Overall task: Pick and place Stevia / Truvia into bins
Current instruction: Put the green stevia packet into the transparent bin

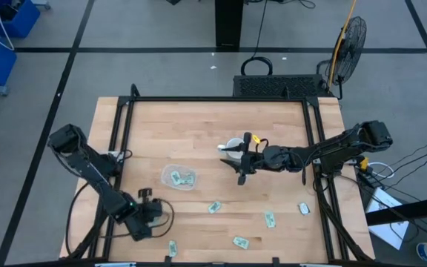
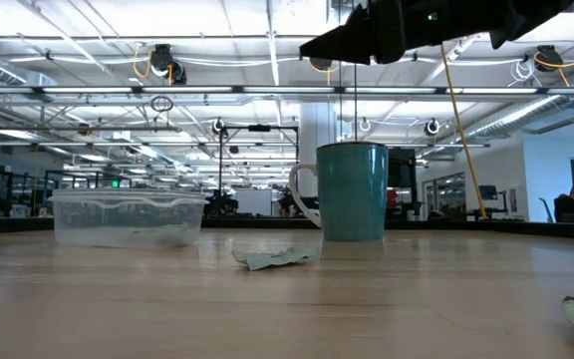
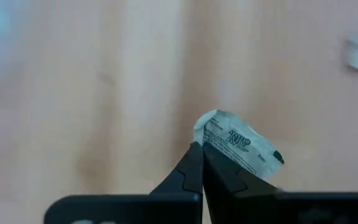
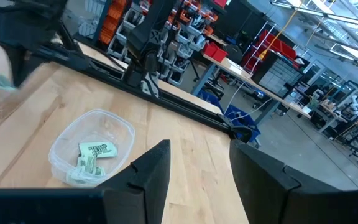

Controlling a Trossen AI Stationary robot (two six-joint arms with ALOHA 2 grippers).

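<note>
The left gripper (image 3: 199, 163), fingers pinched shut on a Stevia packet (image 3: 236, 144) above the counter's (image 1: 199, 126) near-left, seems ready to carry it to the clear bin (image 1: 179, 177), while the right gripper (image 4: 197, 163) hovers open near the mug (image 2: 351, 190).

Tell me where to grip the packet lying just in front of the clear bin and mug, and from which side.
The packet is crumpled, one edge lifted off the table. Come straight down and pinch that raised edge; it is too flat for a side approach. The right gripper, open near the mug, is closest.
</note>
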